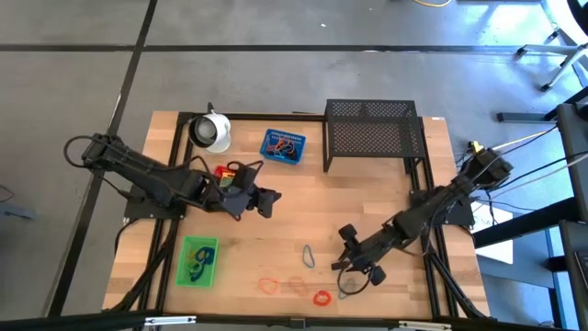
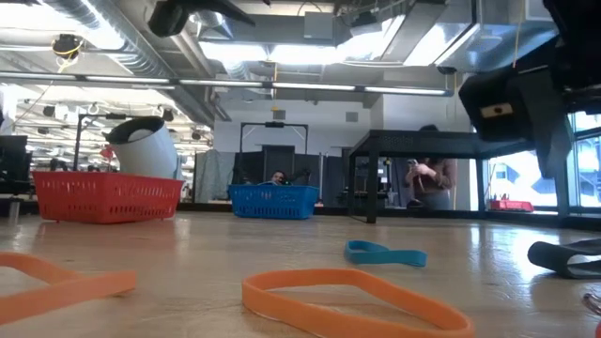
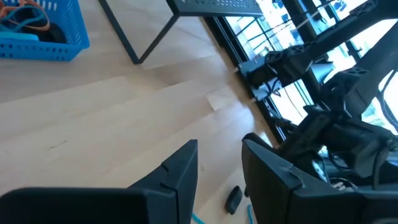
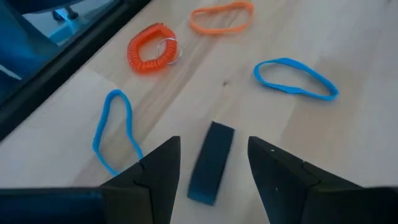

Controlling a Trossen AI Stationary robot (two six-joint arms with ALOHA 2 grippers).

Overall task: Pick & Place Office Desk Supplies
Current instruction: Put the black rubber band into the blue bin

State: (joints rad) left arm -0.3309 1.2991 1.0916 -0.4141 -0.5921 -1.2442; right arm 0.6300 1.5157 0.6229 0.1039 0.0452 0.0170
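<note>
My right gripper (image 1: pixel 356 260) (image 4: pixel 214 186) hovers open near the table's near edge. Its fingers stand either side of a small black clip (image 4: pixel 211 160), which lies flat on the wood, without touching it. Around the clip lie two blue band loops (image 4: pixel 115 127) (image 4: pixel 295 78), an orange coil (image 4: pixel 152 46) and an orange band (image 4: pixel 221 17). My left gripper (image 1: pixel 266 200) (image 3: pixel 221 174) is open above the table's middle and holds nothing. The red tray (image 1: pixel 223 172) is partly hidden by the left arm. The blue tray (image 1: pixel 282 147) and green tray (image 1: pixel 197 260) hold bands.
A black mesh rack (image 1: pixel 372 136) stands at the far right of the table, and a white cup (image 1: pixel 211 131) lies at the far left. Orange bands (image 1: pixel 280 285) and a red coil (image 1: pixel 322 298) lie along the near edge. Bare wood lies between the two grippers.
</note>
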